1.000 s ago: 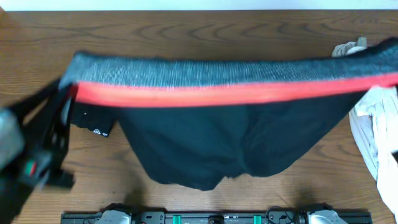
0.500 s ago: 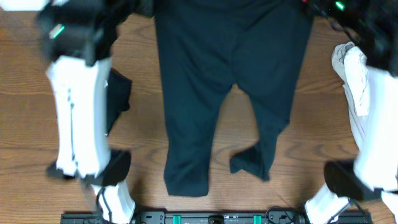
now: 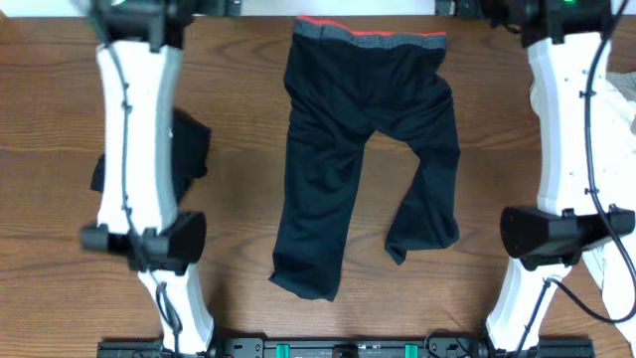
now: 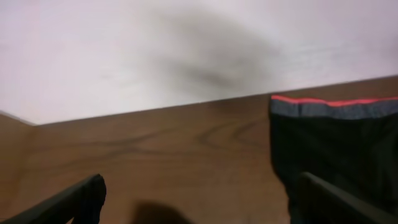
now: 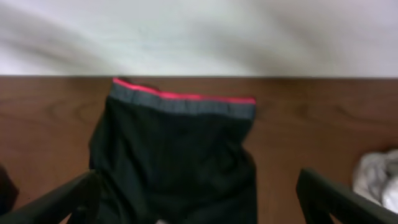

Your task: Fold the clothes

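I saw one trousers [image 3: 338,129], two legs, on the desk [image 3: 243,229]; left hand [image 4: 199,208] and right hand [image 5: 199,208] stood apart.

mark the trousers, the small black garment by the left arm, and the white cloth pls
trousers [image 3: 328,149]: overhead view, on the upper part of the straight leg.
small black garment [image 3: 192,149]: overhead view, on its exposed edge.
white cloth [image 5: 377,177]: right wrist view, on the bunched part.

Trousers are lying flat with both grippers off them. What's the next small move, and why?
Probably reach the right gripper down to the right leg's hem and pull it straight. The trousers lie flat, but that hem is curled over and ends shorter than the other. The gripper's jaws stand open, holding nothing.
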Controlling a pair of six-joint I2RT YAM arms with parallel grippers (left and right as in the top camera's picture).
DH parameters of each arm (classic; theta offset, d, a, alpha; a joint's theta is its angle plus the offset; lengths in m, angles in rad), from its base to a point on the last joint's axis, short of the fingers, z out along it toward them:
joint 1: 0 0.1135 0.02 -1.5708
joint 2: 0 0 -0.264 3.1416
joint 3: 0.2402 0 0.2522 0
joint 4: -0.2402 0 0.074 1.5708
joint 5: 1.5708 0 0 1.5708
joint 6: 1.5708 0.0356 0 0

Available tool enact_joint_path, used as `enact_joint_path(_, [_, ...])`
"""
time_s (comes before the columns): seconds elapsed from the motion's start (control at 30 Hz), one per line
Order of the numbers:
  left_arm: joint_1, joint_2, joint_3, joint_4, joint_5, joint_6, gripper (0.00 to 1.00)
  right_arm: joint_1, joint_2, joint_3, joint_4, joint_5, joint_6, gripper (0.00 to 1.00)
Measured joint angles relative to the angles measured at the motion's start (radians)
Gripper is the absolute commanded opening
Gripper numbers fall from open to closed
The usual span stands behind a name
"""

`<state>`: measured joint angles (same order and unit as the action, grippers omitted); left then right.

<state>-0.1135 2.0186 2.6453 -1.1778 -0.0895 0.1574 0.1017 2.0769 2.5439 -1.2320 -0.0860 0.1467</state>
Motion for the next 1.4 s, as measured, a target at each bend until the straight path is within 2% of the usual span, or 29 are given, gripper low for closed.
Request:
enact_joint_path(0.2, [-0.002, -0.212, 0.015, -0.125, 0.016, -0.002, 0.98, -0.010, -0.085, 0.004, -0.188, -0.008, -0.010, 0.99])
enact_joint_path(0.37, [-0.002, -0.341, 0.034, -0.279, 0.061, -0.008, 1.00, -0.010, -0.108, 0.011, -0.357, -0.042, -0.022, 0.88])
enact_joint_path(0.43, [-0.002, -0.364, 0.038, -0.365, 0.071, -0.041, 0.94, -0.010, -0.105, 0.004, -0.396, -0.050, -0.023, 0.84])
enact_joint_path(0.5, [-0.002, -0.364, 0.034, -0.425, 0.094, -0.072, 0.83, -0.010, -0.104, -0.018, -0.408, -0.055, -0.024, 0.78])
enact_joint_path(0.6, [-0.002, -0.336, -0.002, -0.433, 0.132, -0.098, 0.72, -0.010, -0.104, -0.069, -0.409, -0.059, -0.014, 0.76])
enact_joint_path(0.77, [-0.002, -0.269, -0.161, -0.433, 0.169, -0.132, 0.66, 0.004, -0.101, -0.174, -0.406, -0.059, -0.015, 0.74])
enact_joint_path(0.97, [-0.003, -0.273, -0.298, -0.433, 0.192, -0.139, 0.65, 0.068, -0.092, -0.203, -0.440, -0.057, -0.028, 0.73])
enact_joint_path(1.1, [-0.006, -0.388, -0.412, -0.433, 0.191, -0.140, 0.66, 0.129, -0.097, -0.212, -0.462, -0.053, -0.035, 0.76])
enact_joint_path(1.17, [-0.006, -0.474, -0.496, -0.434, 0.182, -0.153, 0.70, 0.159, -0.107, -0.230, -0.462, -0.050, -0.038, 0.76])
enact_joint_path(1.4, [-0.006, -0.711, -0.866, -0.417, 0.166, -0.217, 0.71, 0.282, -0.189, -0.270, -0.462, -0.009, 0.002, 0.75])
